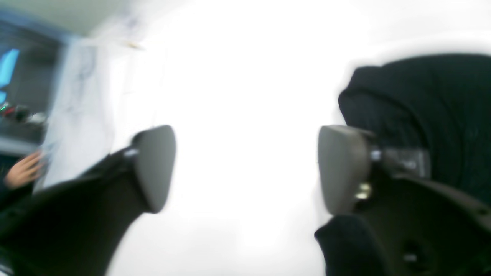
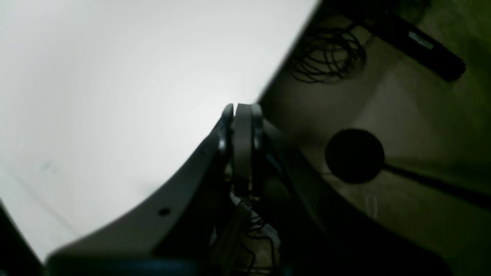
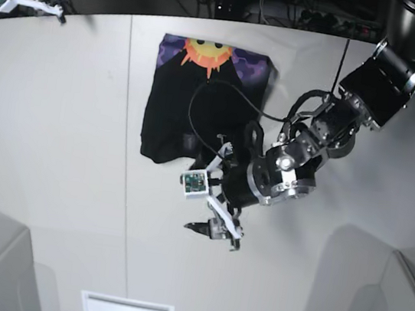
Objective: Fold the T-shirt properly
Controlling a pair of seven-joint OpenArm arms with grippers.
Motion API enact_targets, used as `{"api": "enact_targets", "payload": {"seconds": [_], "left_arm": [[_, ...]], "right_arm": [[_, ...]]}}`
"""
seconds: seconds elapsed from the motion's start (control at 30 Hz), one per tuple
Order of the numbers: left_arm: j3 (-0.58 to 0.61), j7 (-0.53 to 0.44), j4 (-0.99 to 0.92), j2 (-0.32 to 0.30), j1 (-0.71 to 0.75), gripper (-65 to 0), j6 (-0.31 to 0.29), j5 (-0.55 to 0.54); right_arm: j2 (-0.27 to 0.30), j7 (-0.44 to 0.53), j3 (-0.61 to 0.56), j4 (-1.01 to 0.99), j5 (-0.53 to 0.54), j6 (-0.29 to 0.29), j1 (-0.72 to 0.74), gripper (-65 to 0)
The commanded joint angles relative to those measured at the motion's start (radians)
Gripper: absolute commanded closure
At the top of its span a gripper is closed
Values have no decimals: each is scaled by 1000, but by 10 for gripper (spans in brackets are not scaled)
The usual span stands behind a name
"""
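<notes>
T-shirt [image 3: 199,108] partly hidden by left arm | left jaws wide, empty | right jaws closed, empty

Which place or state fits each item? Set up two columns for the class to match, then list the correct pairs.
Column 1:
1. T-shirt
2. left gripper
3. right gripper
4. sun print

Column 2:
A. jaws closed together, at the table's edge
B. at the shirt's far end
C. jaws wide apart, holding nothing
D. lying on the white table

Pairs: 1-D, 2-C, 3-A, 4-B
</notes>
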Motion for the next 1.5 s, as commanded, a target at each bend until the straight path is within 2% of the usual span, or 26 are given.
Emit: {"api": "enact_targets", "payload": {"seconds": [0.0, 0.07, 0.13, 0.27, 0.33, 0.4, 0.5, 0.57, 0.63, 0.9, 0.97, 1.07, 1.13, 1.27, 1.47], "left_arm": [[-58, 16, 65, -4, 14, -369, 7, -5], [-155, 62, 152, -6, 103, -191, 7, -5], [-240, 65, 221, -9, 205, 0, 7, -5], [-346, 64, 270, -50, 373, 0, 7, -5], [-374, 50, 267, -82, 445, 0, 7, -5], [-397, -28, 266, -115, 534, 0, 7, -5], [-457, -202, 274, -151, 716, 0, 7, 1], [-517, -317, 274, -164, 858, 0, 13, 4], [-566, -383, 274, -159, 974, 0, 13, 4], [-704, -403, 270, -153, 1313, 0, 15, 1], [-715, -400, 266, -139, 1373, 0, 15, 4], [-724, -400, 246, -111, 1448, 0, 15, 6], [-718, -400, 211, -95, 1465, 0, 15, 6], [-715, -400, 89, -46, 1464, 0, 15, 6], [-713, -403, -78, 10, 1453, 0, 15, 8]], "right_arm": [[5, 20, 3, 17, -1, 34, -9, 0], [5, 20, 11, 17, -4, 95, -12, 0], [5, 20, 4, 22, -44, 127, -19, 0], [1, 20, -8, 22, -203, 143, -15, 0], [1, 23, -34, 21, -274, 173, -29, 0], [1, 24, -46, 22, -327, 227, -46, 0], [2, 21, -37, 21, -338, 290, -75, 0], [7, 24, -37, 21, -338, 293, -117, 0], [33, 24, -35, 21, -338, 295, -146, 0], [105, 18, -40, 10, -340, 296, -307, 0], [113, 18, -40, -18, -340, 296, -327, 0], [157, -3, -51, -104, -340, 296, -327, 0], [212, -31, -104, -174, -340, 296, -324, 0], [320, -33, -287, -334, -340, 296, -315, 0], [409, -31, -557, -621, -340, 296, -207, 0]]}}
